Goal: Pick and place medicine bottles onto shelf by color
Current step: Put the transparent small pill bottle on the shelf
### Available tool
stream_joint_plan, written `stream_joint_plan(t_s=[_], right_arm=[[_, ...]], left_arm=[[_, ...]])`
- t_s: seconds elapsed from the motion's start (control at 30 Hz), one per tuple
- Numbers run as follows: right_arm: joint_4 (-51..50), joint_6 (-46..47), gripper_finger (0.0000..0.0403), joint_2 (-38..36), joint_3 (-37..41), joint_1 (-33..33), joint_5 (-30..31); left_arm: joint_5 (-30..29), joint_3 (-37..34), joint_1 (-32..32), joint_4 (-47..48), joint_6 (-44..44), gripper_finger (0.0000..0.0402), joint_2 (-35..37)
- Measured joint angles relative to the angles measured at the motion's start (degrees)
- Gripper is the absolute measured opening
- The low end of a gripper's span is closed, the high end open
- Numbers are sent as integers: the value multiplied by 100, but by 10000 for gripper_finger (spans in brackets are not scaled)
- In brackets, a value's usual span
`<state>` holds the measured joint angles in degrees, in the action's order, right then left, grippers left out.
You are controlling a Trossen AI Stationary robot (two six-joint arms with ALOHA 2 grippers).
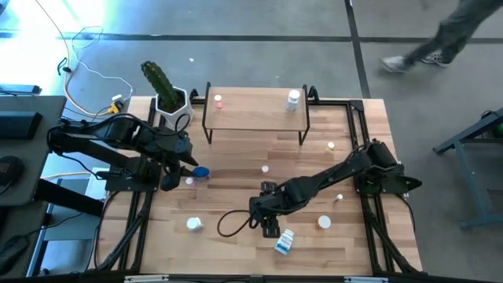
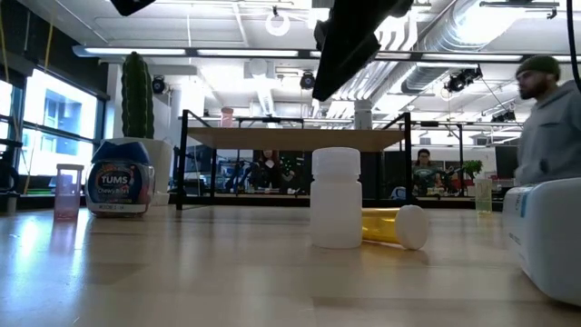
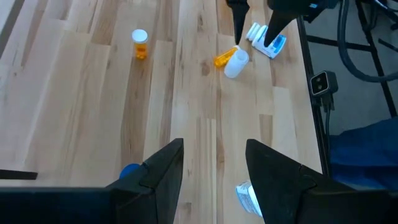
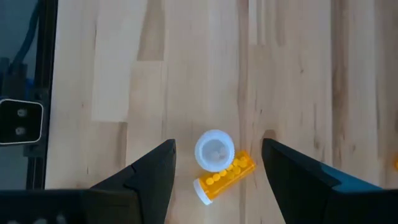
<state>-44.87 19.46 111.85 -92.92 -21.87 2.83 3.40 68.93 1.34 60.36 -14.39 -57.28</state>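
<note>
My table [image 1: 236, 157] is pale wood planks, set on a grey floor; a person [image 1: 440, 35] walks past its far corner, and behind it the room shows white ducts and a bright ceiling. The shelf [image 1: 255, 114] stands at the far edge with a pinkish vial [image 1: 218, 101] and a white bottle [image 1: 293, 98] on top, and a cactus pot [image 1: 169, 102] just beside its left end.

My right claw [image 4: 214, 171] hangs over the near middle of the table, fingers spread wide and holding nothing. Between them, down on the wood, stands a white bottle [image 4: 214, 150] upright, its cap facing up at me. Touching it lies an orange bottle [image 4: 225, 175] on its side, long axis flat along the table and slanted to the planks, white cap toward my left finger.

My left claw [image 3: 211, 177] waits near the left edge, released too, with a blue bottle [image 1: 201, 174] just beside it
</note>
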Motion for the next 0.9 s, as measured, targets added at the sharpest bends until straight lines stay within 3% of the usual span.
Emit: stream_joint_plan(t_s=[0.7,0.9], right_arm=[[11,245,228,791,0,-31,43],[-10,366,189,796,0,-31,-4]], left_arm=[[-191,0,0,178,2,165,-4],[-258,0,-2,241,2,165,-4]])
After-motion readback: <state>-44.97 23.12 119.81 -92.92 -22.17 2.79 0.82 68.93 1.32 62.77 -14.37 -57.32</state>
